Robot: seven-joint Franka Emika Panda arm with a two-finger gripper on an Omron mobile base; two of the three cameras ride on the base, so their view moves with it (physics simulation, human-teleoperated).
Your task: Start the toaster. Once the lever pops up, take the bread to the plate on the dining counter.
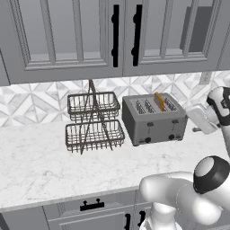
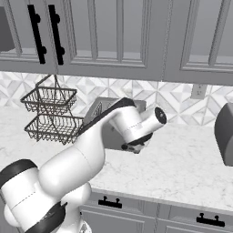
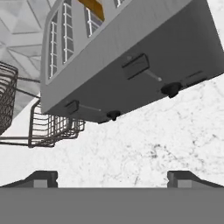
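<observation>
The tool (image 3: 112, 177) is spread wide, holding nothing, hovering in front of the toaster (image 1: 154, 117) on the table (image 1: 40, 164). The bread (image 1: 159, 101) sits in the third slot from the left. Risk: hitting a knob (image 3: 171, 89) instead of the lever (image 3: 135, 65).

No text, label or number is legible anywhere.
</observation>
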